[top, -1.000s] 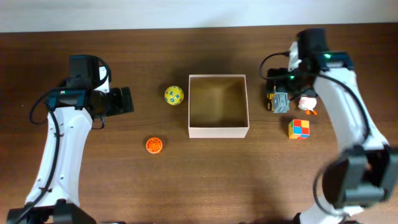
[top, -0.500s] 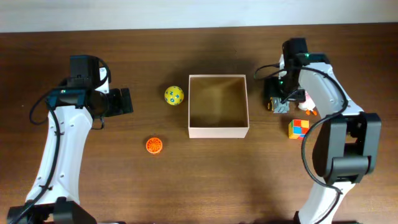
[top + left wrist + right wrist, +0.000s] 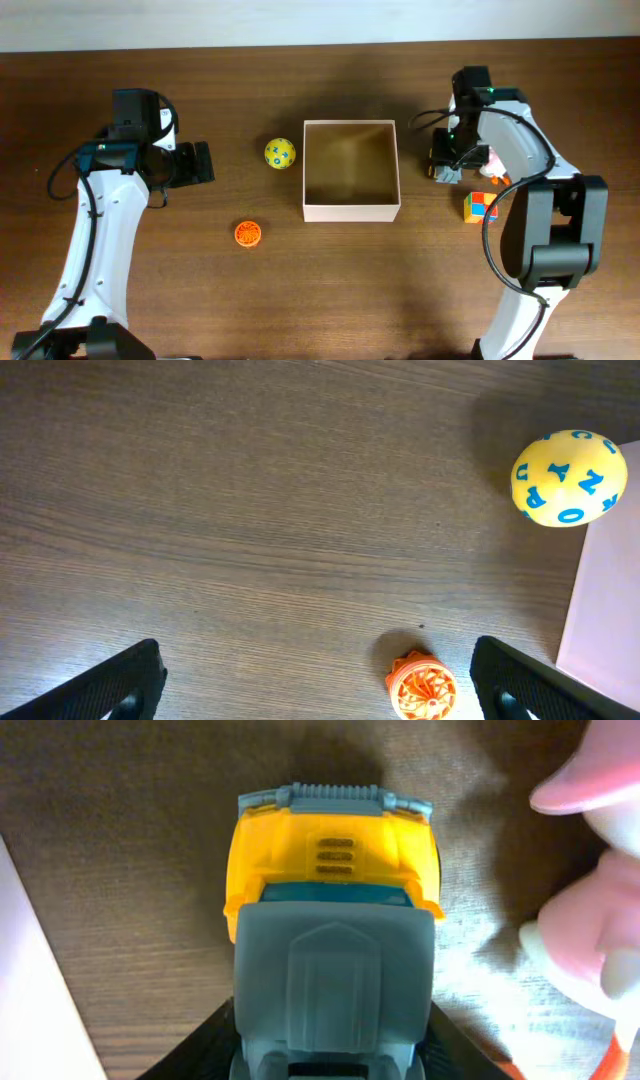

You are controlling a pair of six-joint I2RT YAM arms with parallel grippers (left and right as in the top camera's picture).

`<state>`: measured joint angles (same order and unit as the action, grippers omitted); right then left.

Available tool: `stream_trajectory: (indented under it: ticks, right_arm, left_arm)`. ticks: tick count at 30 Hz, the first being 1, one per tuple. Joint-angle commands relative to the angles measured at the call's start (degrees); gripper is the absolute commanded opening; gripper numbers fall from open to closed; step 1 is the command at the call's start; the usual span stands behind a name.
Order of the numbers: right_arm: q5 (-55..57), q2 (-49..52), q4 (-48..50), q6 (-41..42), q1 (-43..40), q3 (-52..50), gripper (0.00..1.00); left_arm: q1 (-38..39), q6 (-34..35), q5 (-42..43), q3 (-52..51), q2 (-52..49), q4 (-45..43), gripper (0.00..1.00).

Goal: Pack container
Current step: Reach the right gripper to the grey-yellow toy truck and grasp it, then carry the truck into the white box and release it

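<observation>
- the container (image 3: 351, 212) sits open-topped at the middle of the bench (image 3: 300, 290).
- left gripper (image 3: 320, 680) is spread wide, near a yellow ball (image 3: 568, 477).
- right gripper (image 3: 335, 1055) straddles a toy truck (image 3: 335, 870) just right of the container; can't tell whether it's clamping.

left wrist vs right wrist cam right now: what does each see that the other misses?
Left wrist only: the yellow lettered ball, the orange ridged toy, and the left gripper, its fingers wide apart. Right wrist only: a yellow and grey toy truck close up, with a pink and white toy beside it. Both: the brown wooden table and a strip of the container, its white wall at the frame edge.
</observation>
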<state>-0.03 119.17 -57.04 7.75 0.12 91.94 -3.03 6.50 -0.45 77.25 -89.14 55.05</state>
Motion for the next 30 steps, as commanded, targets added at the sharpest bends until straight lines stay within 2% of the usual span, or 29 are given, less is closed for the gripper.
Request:
stream_trajectory:
  ticks: [1, 6, 11, 14, 17, 22, 30]
  right_arm:
    - [0.7, -0.4, -2.3, 0.2, -0.5, 1.6, 0.42]
    - [0.5, -4.2, -8.4, 0.2, 0.4, 9.0, 0.40]
    - [-2.1, -9.4, -17.2, 2.1, 5.7, 20.5, 0.27]
    - [-2.5, -11.1, -19.6, 4.4, 9.9, 23.8, 0.25]
    - [-2.6, -11.7, -20.2, 7.8, 14.4, 23.8, 0.20]
    - [-1.9, -9.9, -18.9, 11.1, 21.3, 21.8, 0.20]
    - [3.8, -5.0, -9.1, 16.8, 25.7, 12.8, 0.20]
  left_arm:
    - [-0.3, -0.8, -0.4, 1.0, -0.3, 0.1, 0.99]
    - [-0.3, -0.8, -0.4, 1.0, -0.3, 0.1, 0.99]
    - [-0.3, -0.8, -0.4, 1.0, -0.3, 0.1, 0.99]
    - [-0.3, -0.8, -0.4, 1.0, -0.3, 0.1, 0.99]
    - [-0.3, -0.8, -0.4, 1.0, -0.3, 0.1, 0.99]
    - [-0.3, -0.8, -0.4, 1.0, -0.3, 0.1, 0.99]
    - [-0.3, -0.8, -0.4, 1.0, -0.3, 0.1, 0.99]
